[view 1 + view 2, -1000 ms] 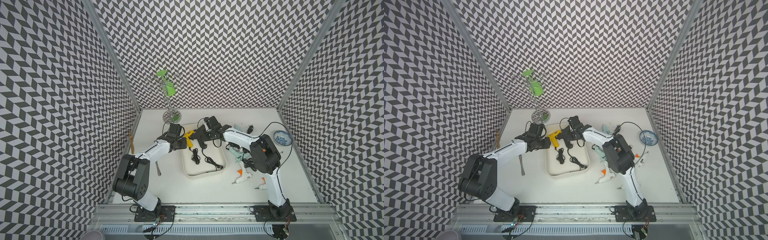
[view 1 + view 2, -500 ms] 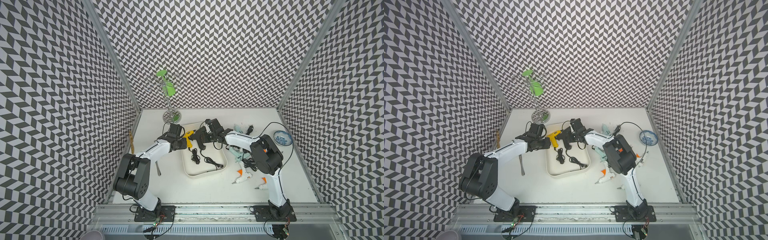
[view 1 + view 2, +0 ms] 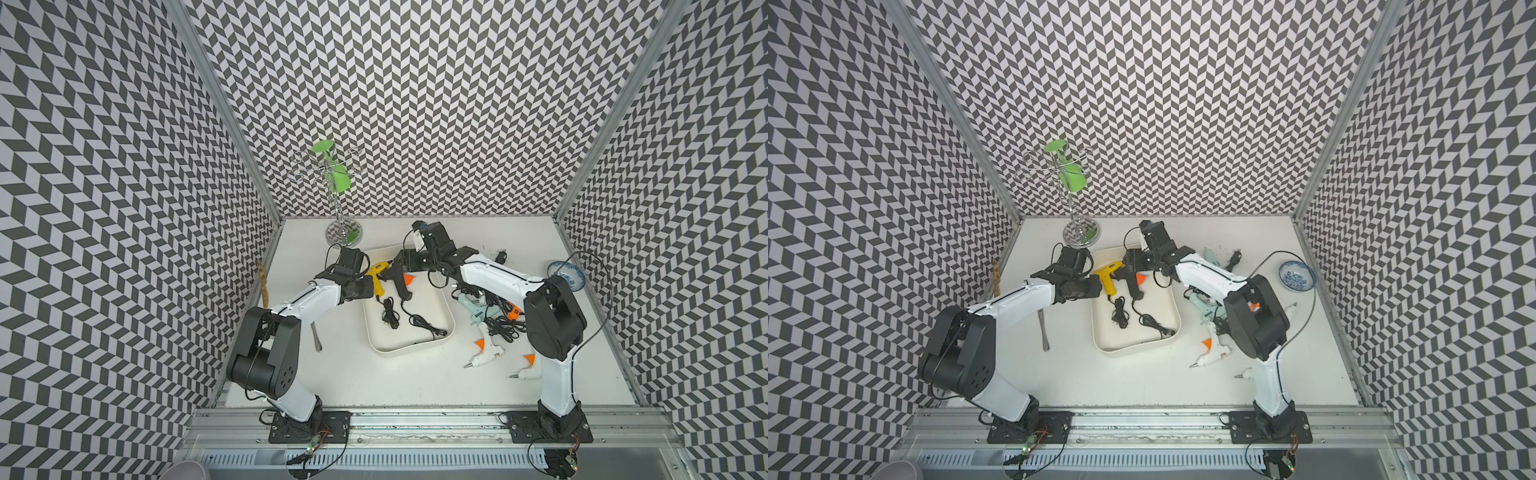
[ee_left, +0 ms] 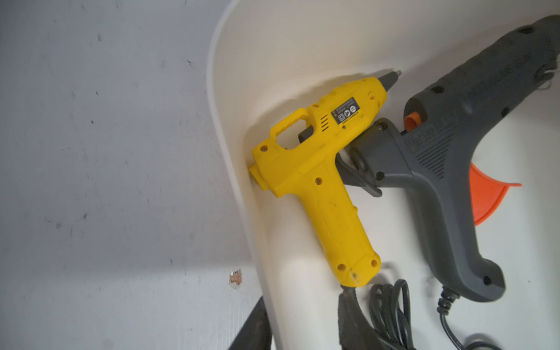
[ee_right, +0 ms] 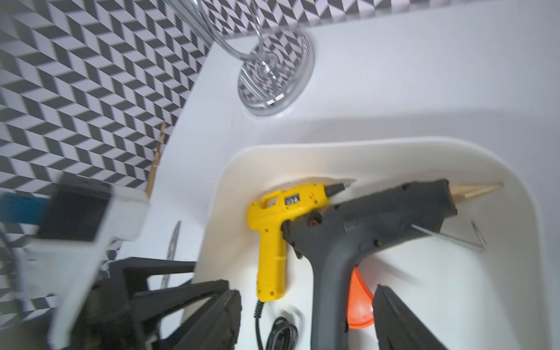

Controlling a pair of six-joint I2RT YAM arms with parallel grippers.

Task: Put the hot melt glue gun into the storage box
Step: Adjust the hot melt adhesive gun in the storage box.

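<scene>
At the far end of the storage box [image 3: 409, 351], two glue guns lie flat on its floor, touching each other. A yellow glue gun [image 4: 318, 169] rests against the wall on the left arm's side, and a dark grey glue gun [image 5: 363, 230] lies next to it. The grey one's barrel runs along the box's far wall. Its handle points back toward the box's near end.

The right gripper [image 5: 306, 291] hangs right over that handle. Its jaws are wide apart, one on each side of the handle, and they do not seem to squeeze it. So I think this gun is already put away, and the gripper only needs to go up and out.

The left gripper [image 4: 301, 298] sits at the box's wall by the yellow gun, with one finger outside the wall and one inside. I cannot tell if it pinches the wall.

More guns are not in the box yet. They lie on the counter [image 3: 415, 386] by the box's right-arm side, in a mess of black cords [image 3: 505, 328]. A mint glue gun [image 3: 473, 307] and a white glue gun [image 3: 484, 353] are closest to the box. The white one's tip is its end nearer the box. The right arm is much nearer to them, so it should fetch the next one.
</scene>
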